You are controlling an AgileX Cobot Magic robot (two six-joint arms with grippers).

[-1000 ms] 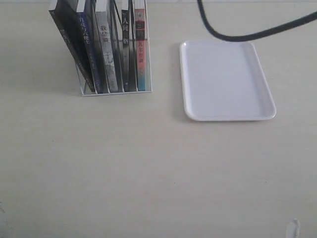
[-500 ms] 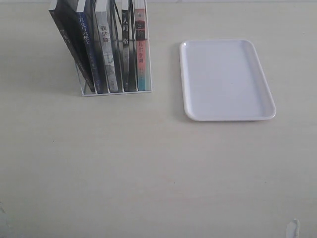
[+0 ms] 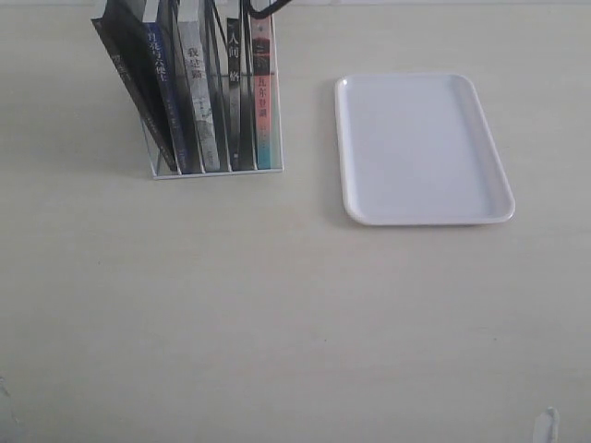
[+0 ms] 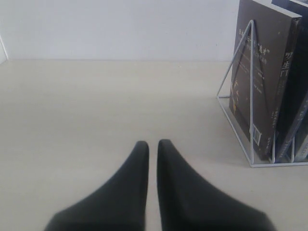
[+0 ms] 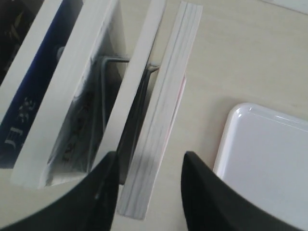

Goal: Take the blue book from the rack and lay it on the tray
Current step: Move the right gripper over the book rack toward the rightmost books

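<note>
The white wire rack (image 3: 217, 171) stands at the table's far left with several upright books. The blue book (image 3: 162, 88) is second from the left, leaning, its dark blue spine facing me; its blue cover (image 5: 31, 89) shows from above in the right wrist view. My right gripper (image 5: 150, 161) hangs open above the rack's right end, its fingers straddling the top edge of the pink-and-teal-spined book (image 5: 161, 120), not the blue one. Only a dark bit of that arm (image 3: 262, 9) shows in the exterior view. The white tray (image 3: 425, 148) lies empty to the right. My left gripper (image 4: 152, 143) is shut, low over the table beside the rack (image 4: 240, 110).
A black-spined book (image 3: 129, 78) leans at the rack's left end, seen close in the left wrist view (image 4: 262, 77). The tray's rounded corner (image 5: 240, 115) lies just beside the right gripper. Bare beige tabletop (image 3: 295, 323) spreads in front of the rack and tray.
A black cable that crossed above the tray a second ago has gone. A dark part of the right arm now shows above the rack's right end. Books and tray have not moved.
</note>
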